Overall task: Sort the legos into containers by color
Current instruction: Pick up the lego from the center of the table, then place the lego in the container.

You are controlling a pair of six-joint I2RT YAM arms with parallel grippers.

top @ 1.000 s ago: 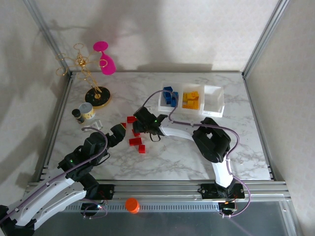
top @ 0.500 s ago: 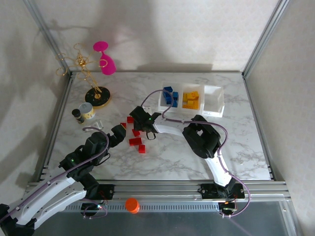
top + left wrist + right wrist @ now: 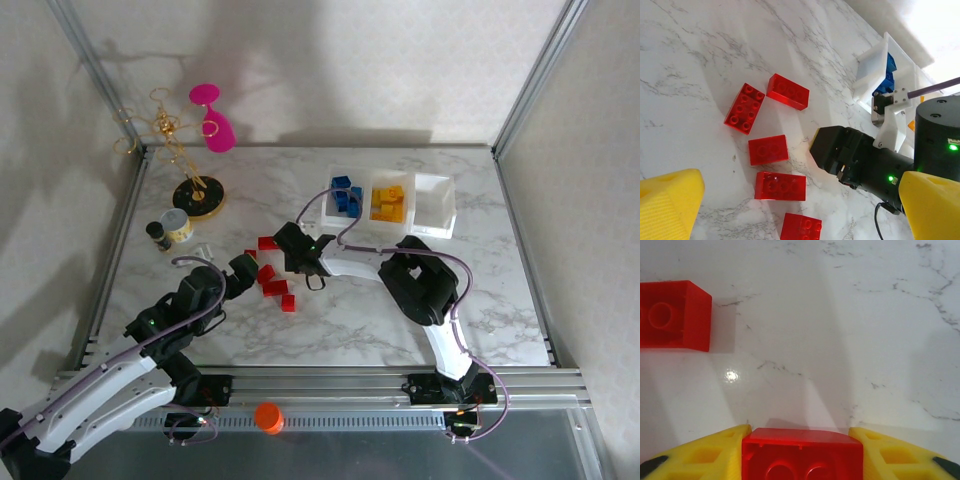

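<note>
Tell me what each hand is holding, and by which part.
Right hand grips a red brick by its two opposite side walls. Left hand is open, holding nothing.

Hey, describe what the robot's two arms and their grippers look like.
The left arm and right arm both have white links with black joint housings. A thin purple cable loops along each. The left gripper and right gripper are black with blocky yellow fingers. Small green lights glow on the right arm's black wrist.
</note>
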